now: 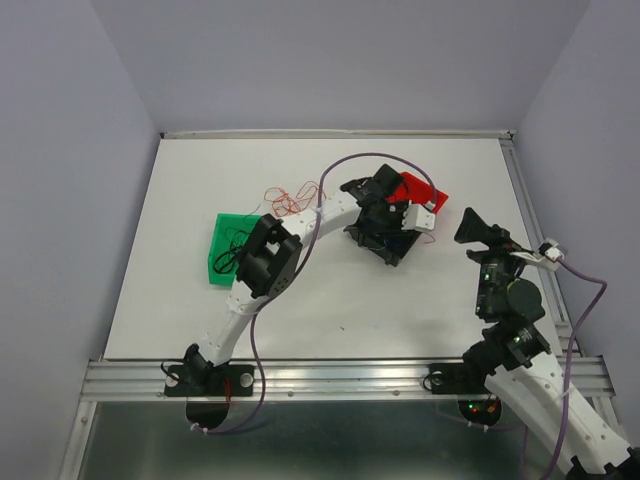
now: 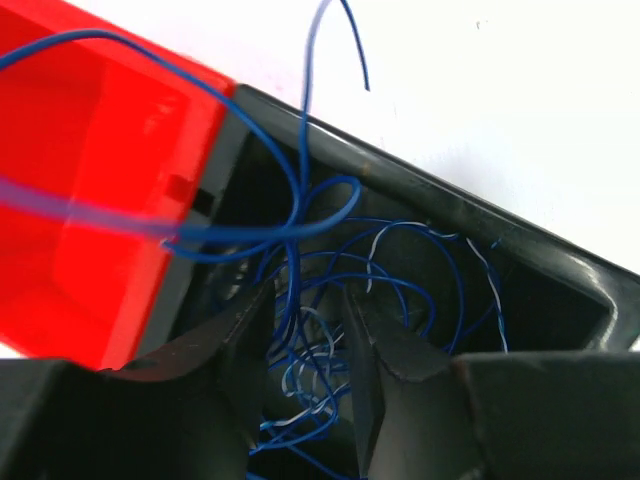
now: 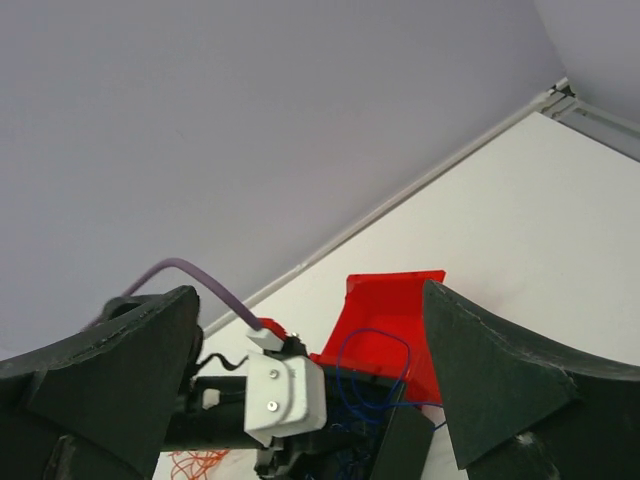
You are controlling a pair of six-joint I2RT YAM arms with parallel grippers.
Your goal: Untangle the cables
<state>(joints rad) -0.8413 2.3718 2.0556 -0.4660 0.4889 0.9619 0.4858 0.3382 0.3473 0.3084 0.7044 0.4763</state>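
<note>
The cables lie in three groups. A tangle of blue cables (image 2: pixel 320 215) fills the black bin (image 2: pixel 560 270) and one loop (image 3: pixel 375 345) arches over the red bin (image 3: pixel 385 300). My left gripper (image 2: pixel 308 300) is down inside the black bin (image 1: pixel 390 252), its fingers apart with blue strands running between them. Thin red cables (image 1: pixel 290 198) curl on the table behind the left arm. Black cables (image 1: pixel 235 250) lie in the green bin (image 1: pixel 222 232). My right gripper (image 1: pixel 475 225) hangs raised at the right, wide open and holding nothing.
The red bin (image 1: pixel 428 192) touches the black bin's far right side. The left arm's purple hose (image 1: pixel 380 156) arcs over the bins. A metal rail (image 1: pixel 340 375) runs along the table's near edge, and walls close in on three sides.
</note>
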